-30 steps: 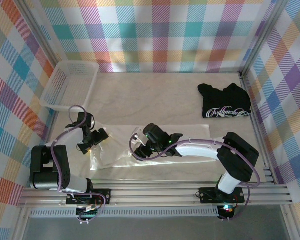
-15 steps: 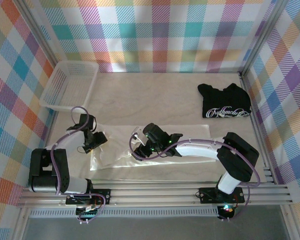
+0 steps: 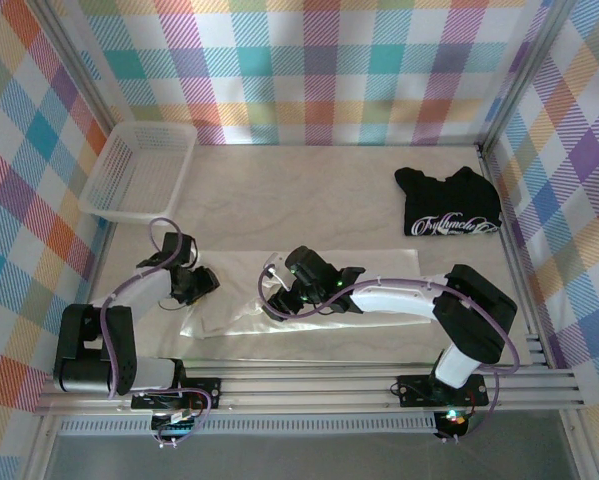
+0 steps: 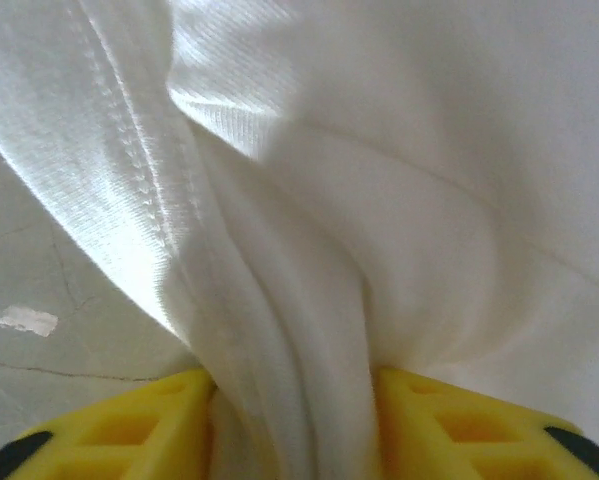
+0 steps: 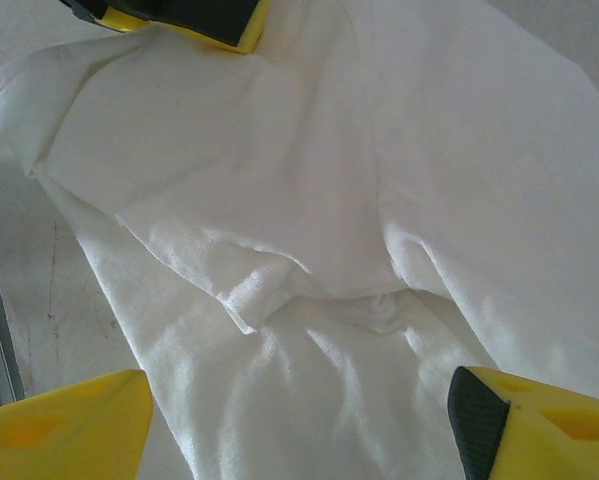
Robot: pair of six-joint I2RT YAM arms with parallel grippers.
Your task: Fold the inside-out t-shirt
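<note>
Your left claw [image 4: 294, 425] pinches bunched shirt [image 3: 241, 316] at its 9 o'clock edge; your right claw [image 5: 299, 430] stands wide open over it.

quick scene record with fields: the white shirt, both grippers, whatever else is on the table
white t-shirt: spread on the table near the arm bases, left edge bunched
left gripper: closed on a bunched fold at the shirt's left edge
right gripper: open, fingers wide apart over the shirt
black t-shirt: far right corner, apart from the white one, white script lettering
basket: white, far left corner
</note>
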